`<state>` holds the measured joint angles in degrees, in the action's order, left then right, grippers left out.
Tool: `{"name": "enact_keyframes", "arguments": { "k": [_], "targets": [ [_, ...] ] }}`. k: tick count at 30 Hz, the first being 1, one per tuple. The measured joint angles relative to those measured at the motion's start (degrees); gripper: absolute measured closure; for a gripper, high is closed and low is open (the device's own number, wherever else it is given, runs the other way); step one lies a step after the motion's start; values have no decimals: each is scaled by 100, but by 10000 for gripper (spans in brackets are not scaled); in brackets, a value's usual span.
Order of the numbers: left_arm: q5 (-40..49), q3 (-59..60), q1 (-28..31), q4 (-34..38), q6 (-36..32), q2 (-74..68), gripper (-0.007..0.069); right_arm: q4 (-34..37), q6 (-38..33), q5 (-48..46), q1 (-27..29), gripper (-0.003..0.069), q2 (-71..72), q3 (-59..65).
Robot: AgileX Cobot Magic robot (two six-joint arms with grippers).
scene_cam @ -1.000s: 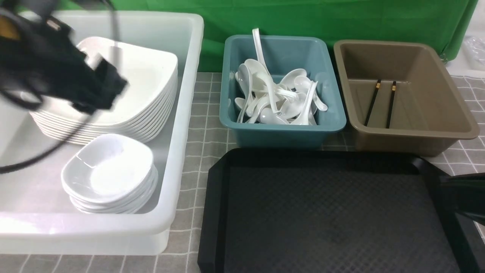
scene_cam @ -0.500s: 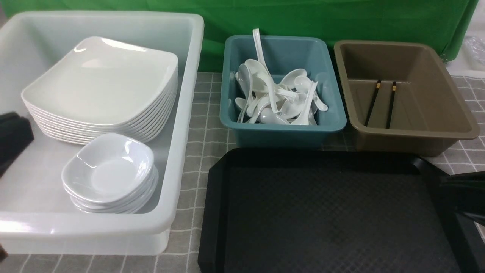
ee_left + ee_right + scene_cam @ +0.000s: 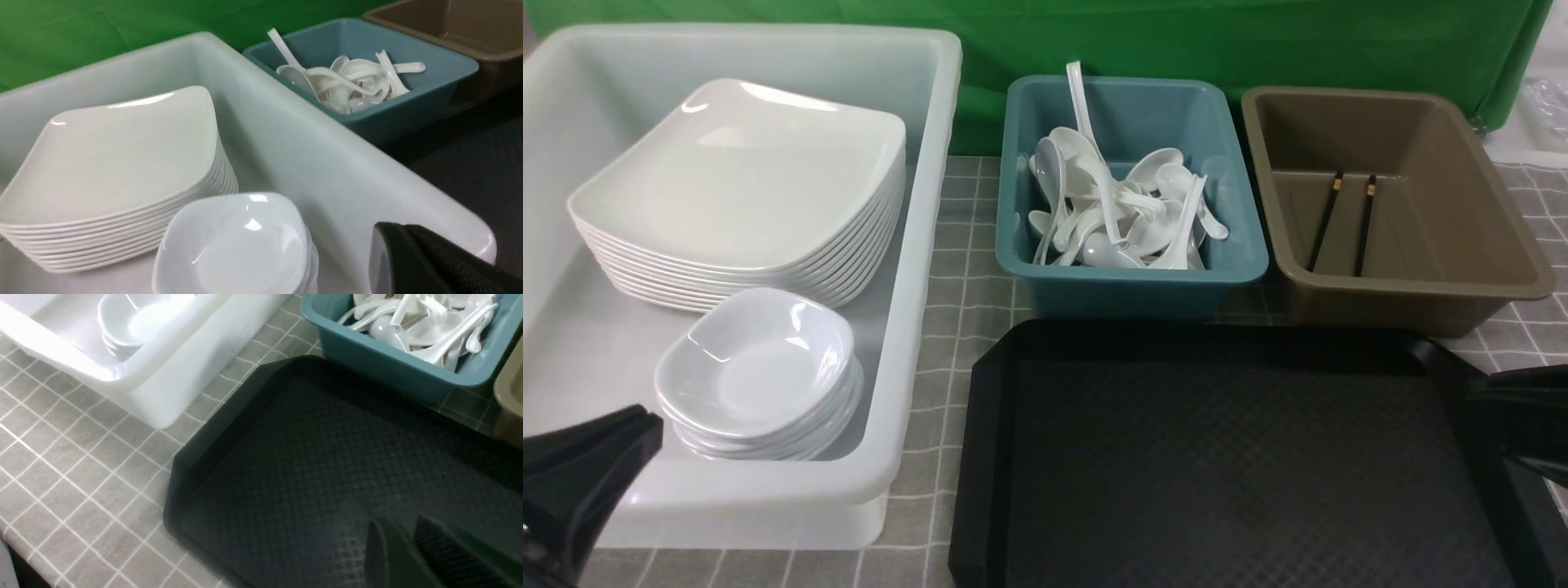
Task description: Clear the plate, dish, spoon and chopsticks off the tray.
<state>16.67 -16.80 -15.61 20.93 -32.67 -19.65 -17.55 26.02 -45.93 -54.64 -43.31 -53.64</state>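
The black tray (image 3: 1233,457) lies bare in front, with nothing on its patterned floor (image 3: 327,457). The plate (image 3: 743,163) tops a stack of plates in the white tub, and the dish (image 3: 756,367) tops a smaller stack in front of it. Several white spoons (image 3: 1111,220) are heaped in the teal tub. The chopsticks (image 3: 1325,222) lie in the brown tub. My left gripper (image 3: 641,425) hangs shut and empty at the white tub's near left corner (image 3: 384,228). My right gripper (image 3: 1476,400) hovers over the tray's right edge, its fingers slightly apart and empty (image 3: 398,522).
The white tub (image 3: 915,245) stands left of the tray. Behind the tray are the teal tub (image 3: 1135,282) and the brown tub (image 3: 1421,286), close together. A grey checked cloth (image 3: 956,269) covers the table, and a green backdrop (image 3: 1176,41) rises behind.
My left arm has pulled back from over the plate stack to the white tub's near left corner, and its gripper has shut. The right gripper has barely moved.
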Motion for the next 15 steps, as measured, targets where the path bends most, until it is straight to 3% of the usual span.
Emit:
{"name": "enact_keyframes", "arguments": {
  "k": [3, 5, 7, 11, 12, 13, 15],
  "targets": [
    [-5, 138, 0, -31, -2, 0, 613, -86, -12, 36, 222, 526, 0, 0],
    [1, 248, -6, -42, -6, 0, 613, -551, 32, 180, 745, 534, 35, 0],
    [-8, 321, -6, -52, -12, 0, 613, -442, -86, 458, 1294, 579, 204, 109],
    [-14, 412, -6, -52, -12, 0, 613, 41, -972, 1118, 2142, 634, 640, 631],
    [-8, 439, -6, -52, -12, 0, 613, 367, -1571, 1648, 2672, 641, 967, 1136],
    [-8, 443, -6, -52, -12, 0, 613, 408, -1645, 1714, 2741, 642, 1011, 1208],
    [-8, 461, -6, -52, -16, 0, 613, 803, -2262, 2614, 3638, 642, 1638, 2287]
  ]
}}
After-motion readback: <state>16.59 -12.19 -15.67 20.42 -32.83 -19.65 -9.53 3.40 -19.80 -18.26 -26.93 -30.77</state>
